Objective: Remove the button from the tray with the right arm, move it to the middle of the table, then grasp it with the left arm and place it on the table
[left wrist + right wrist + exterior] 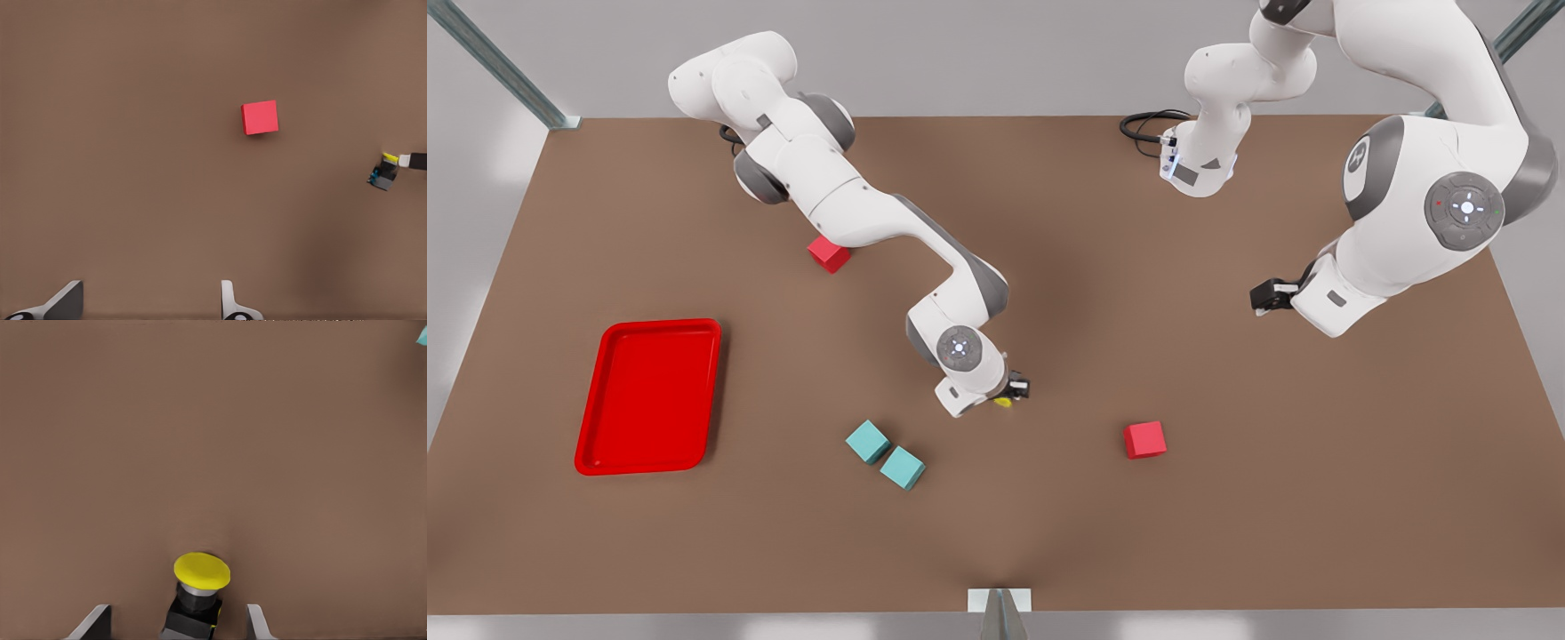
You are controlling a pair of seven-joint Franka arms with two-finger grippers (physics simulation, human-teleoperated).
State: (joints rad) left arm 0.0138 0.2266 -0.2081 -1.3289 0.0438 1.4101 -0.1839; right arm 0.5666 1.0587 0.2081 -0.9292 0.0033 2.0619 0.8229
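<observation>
The button (201, 571), a yellow cap on a dark body, sits tilted between the fingers of my right gripper (177, 619), which is open, with a gap on each side of the button. In the front view this gripper (1017, 389) is low over the middle of the table (1049, 293), and the button (1003, 402) is just beneath it. My left gripper (1261, 297) hangs open over the front view's right side, well apart from the button (383, 173). The red tray (649, 396) lies empty at the front view's left.
A red cube (1144, 439) lies between the two grippers, toward the front edge; it shows as the red cube (260, 117) in the left wrist view. Two teal cubes (868, 442) (903, 468) sit close to the right gripper. Another red cube (829, 254) lies under the right arm.
</observation>
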